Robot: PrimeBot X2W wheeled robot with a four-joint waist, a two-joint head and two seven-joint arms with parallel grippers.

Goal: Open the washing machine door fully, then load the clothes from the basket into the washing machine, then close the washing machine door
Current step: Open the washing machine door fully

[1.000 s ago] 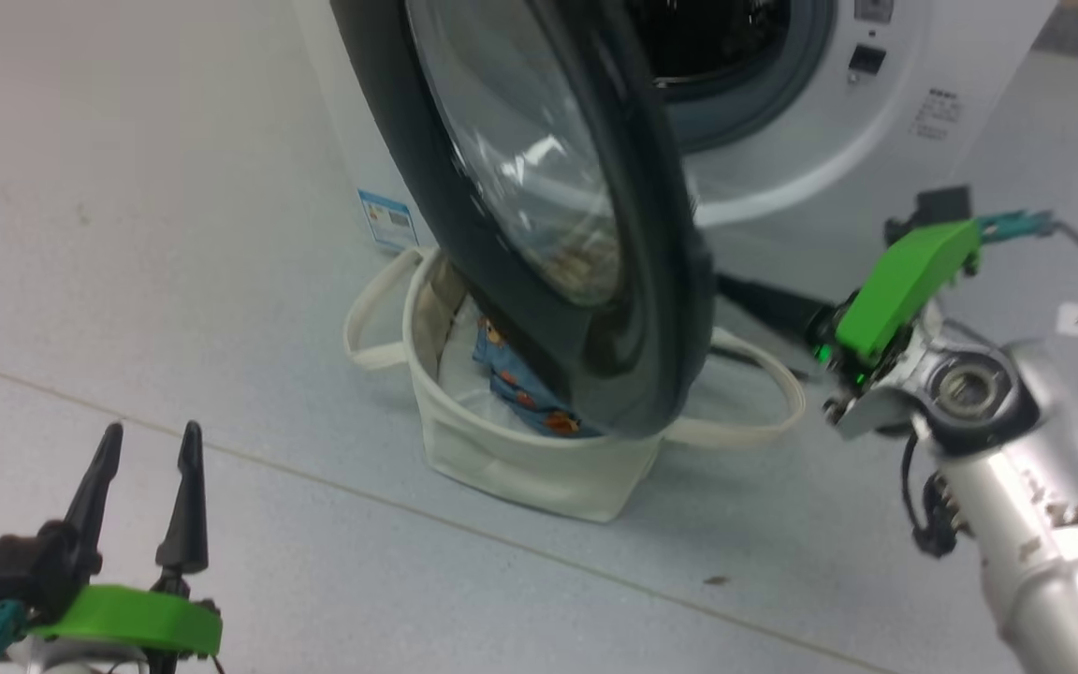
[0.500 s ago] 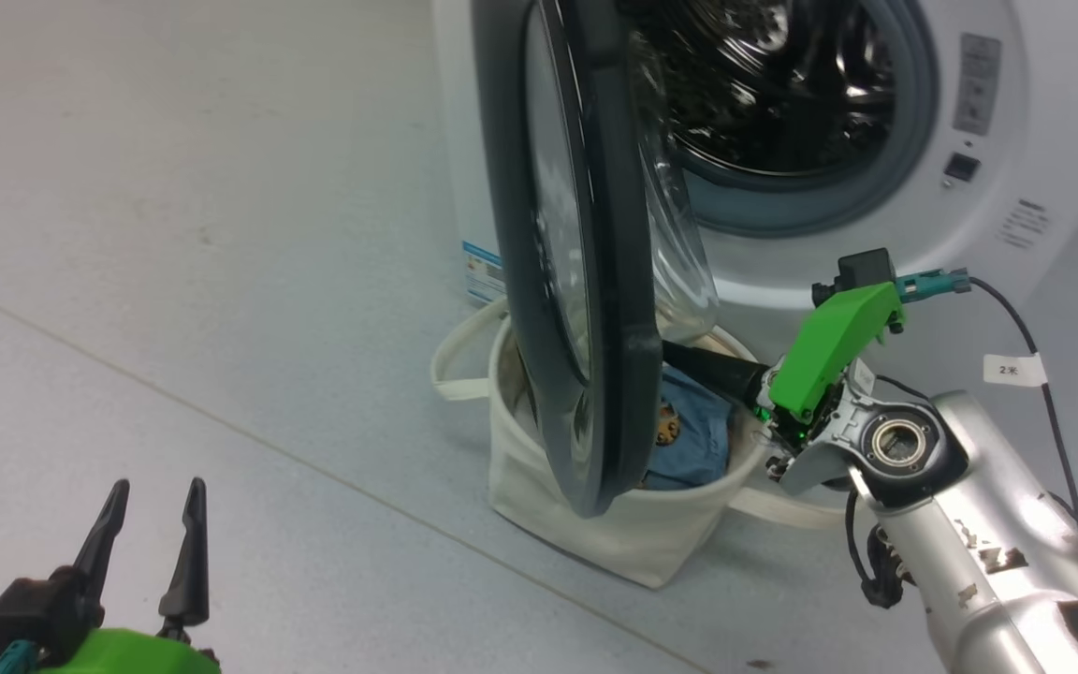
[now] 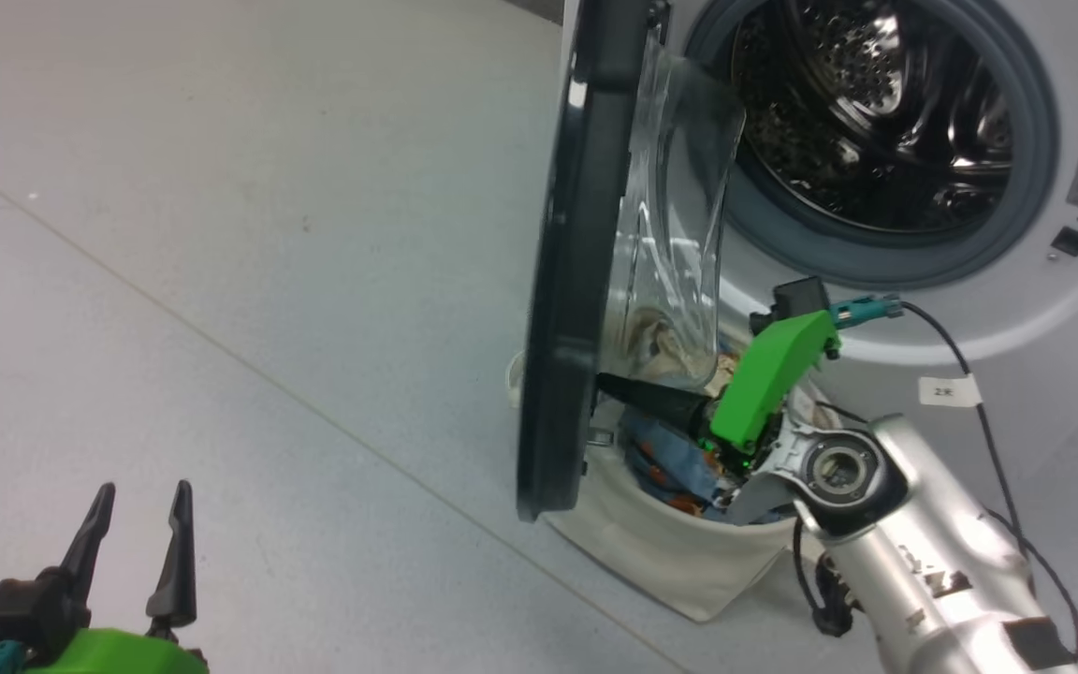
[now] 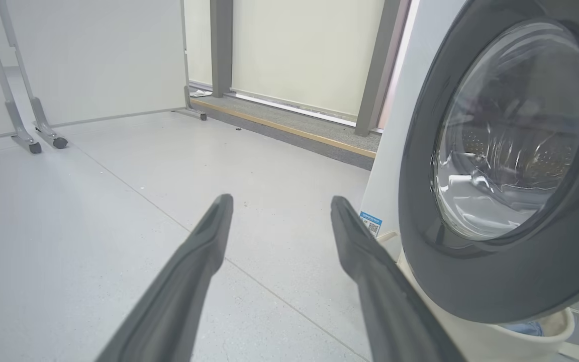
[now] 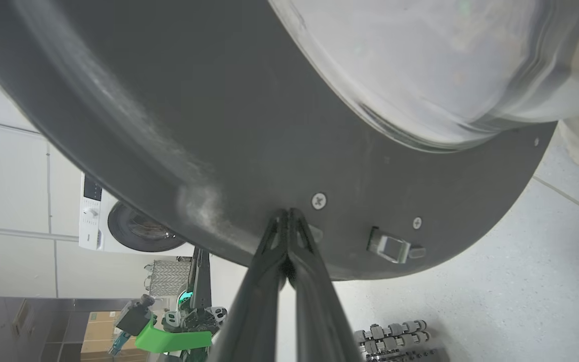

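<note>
Right gripper [image 5: 286, 215], fingers pressed together, touches the door [image 3: 565, 281] above the basket [image 3: 679, 562] of blue clothes [image 3: 673, 466].

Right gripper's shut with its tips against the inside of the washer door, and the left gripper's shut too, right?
No, the left gripper is open: the left wrist view shows its fingers spread apart. The right gripper is indeed shut, tips against the inside of the washing machine door.

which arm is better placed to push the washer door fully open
Right. The right gripper, shut, has its tips against the inner face of the washing machine door; the left gripper sits open, well apart from it.
</note>
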